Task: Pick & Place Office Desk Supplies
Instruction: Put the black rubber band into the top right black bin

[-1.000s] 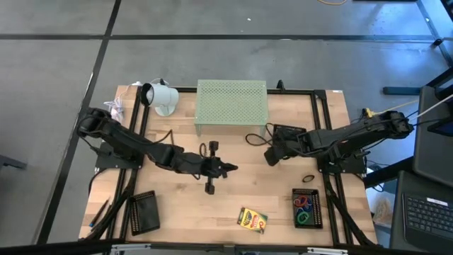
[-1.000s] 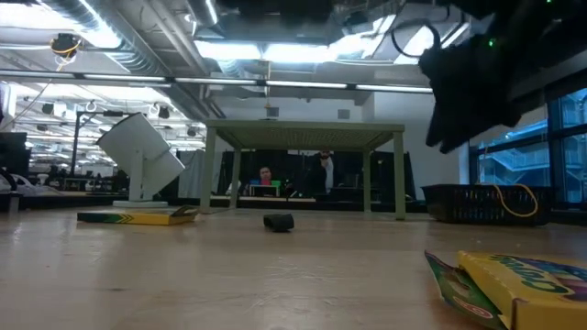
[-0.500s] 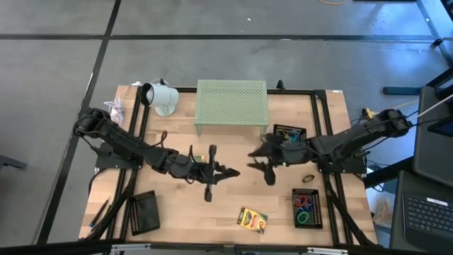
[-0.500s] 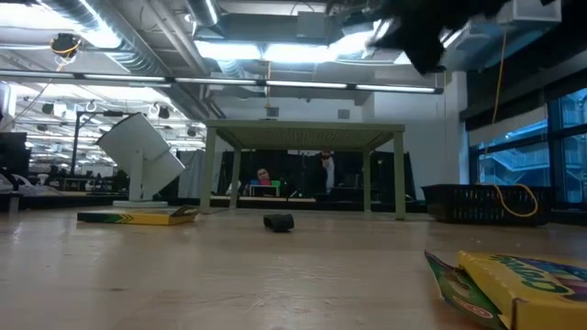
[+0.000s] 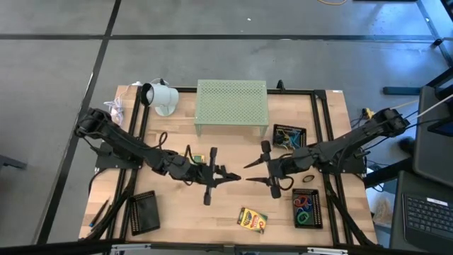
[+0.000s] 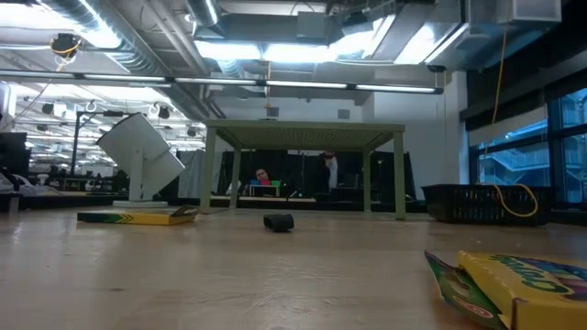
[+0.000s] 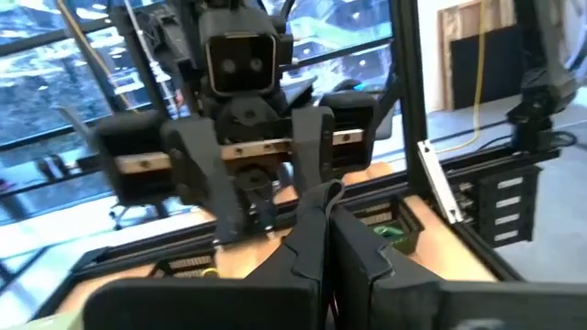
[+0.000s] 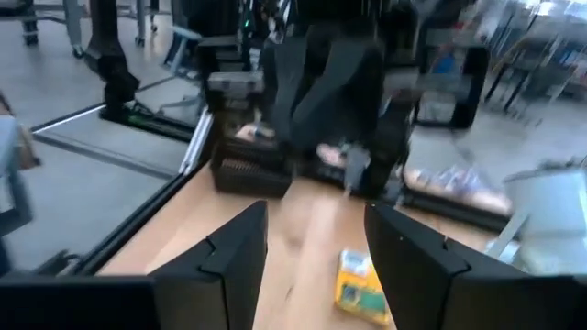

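Above the table's middle my left gripper (image 5: 232,173) is shut and points level at my right gripper (image 5: 248,172), which faces it, open, a short gap away. A thin curved band (image 7: 328,191) sticks out of the left fingertips; its kind I cannot tell. One yellow-and-green crayon box (image 5: 251,219) lies flat near the front edge. Another (image 5: 199,157) lies under the left arm. A small black item (image 6: 279,222) rests on the wood in the low view. A loose loop (image 5: 308,178) lies flat at the right. My left gripper pinches the thin band's lower end (image 7: 323,203) between its two fingertips (image 7: 307,229). The fingers lie level and point toward the table's right. The band stands up from the tips, lifted clear of the table.
A pale green perforated stand (image 5: 231,105) and a white lamp-like object (image 5: 159,97) stand at the far edge. Black trays sit at the right, one with coloured loops (image 5: 306,207) and one farther back (image 5: 289,134). Another black tray (image 5: 144,211) is at the near left.
My right gripper has swung from the far right tray toward the table's middle, risen out of the low view, rolled, and tipped from pointing down to level. It now faces the left gripper. My left gripper has tipped up to level and risen a little, staying shut.
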Robot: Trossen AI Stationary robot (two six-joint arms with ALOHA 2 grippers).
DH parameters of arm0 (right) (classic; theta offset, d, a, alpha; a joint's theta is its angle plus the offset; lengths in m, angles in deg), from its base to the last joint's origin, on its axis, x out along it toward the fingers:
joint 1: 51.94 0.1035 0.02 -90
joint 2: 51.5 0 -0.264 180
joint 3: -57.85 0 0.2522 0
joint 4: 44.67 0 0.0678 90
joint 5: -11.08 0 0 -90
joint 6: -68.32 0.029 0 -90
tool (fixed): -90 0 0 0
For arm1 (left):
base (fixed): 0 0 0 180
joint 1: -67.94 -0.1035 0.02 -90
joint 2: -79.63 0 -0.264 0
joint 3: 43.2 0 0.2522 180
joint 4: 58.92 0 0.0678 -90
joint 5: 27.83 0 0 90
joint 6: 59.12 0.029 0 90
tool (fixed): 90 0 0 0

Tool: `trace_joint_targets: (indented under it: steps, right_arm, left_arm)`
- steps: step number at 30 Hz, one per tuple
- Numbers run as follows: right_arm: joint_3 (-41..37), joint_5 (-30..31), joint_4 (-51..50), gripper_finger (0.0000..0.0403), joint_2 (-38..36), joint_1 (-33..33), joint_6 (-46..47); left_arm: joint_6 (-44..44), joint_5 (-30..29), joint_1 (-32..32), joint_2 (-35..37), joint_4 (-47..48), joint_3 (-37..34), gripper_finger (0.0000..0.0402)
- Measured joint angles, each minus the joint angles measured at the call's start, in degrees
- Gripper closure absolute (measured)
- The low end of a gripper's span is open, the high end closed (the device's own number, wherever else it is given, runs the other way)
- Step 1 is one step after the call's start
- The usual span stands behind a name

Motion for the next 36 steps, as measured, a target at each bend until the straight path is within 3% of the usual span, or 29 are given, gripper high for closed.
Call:
trace_joint_targets:
  steps: [6,19,26,34,36]
  right_arm:
    - [0.0,0.0,6.5,0.0217,2.4,0.0,-6.6]
    - [0.0,0.0,11.4,0.0228,3.5,0.1,-9.5]
    - [0.0,4.0,11.4,0.0286,3.5,0.1,-9.5]
    - [0.0,4.3,11.6,0.0386,3.5,0.1,-9.5]
    - [0.0,4.3,11.6,0.0395,3.5,0.1,-9.6]
  left_arm:
    - [-0.5,2.0,-1.3,-1.4,-2.9,0.0,0.0398]
    - [-1.2,2.2,-3.3,-1.4,-3.9,0.0,0.0398]
    - [-1.1,2.2,-4.0,-1.4,-5.5,0.0,0.0398]
    - [-0.9,2.3,-3.9,-1.4,-5.4,0.0,0.0397]
    - [-0.9,2.3,-3.9,-1.4,-5.4,0.0,0.0395]
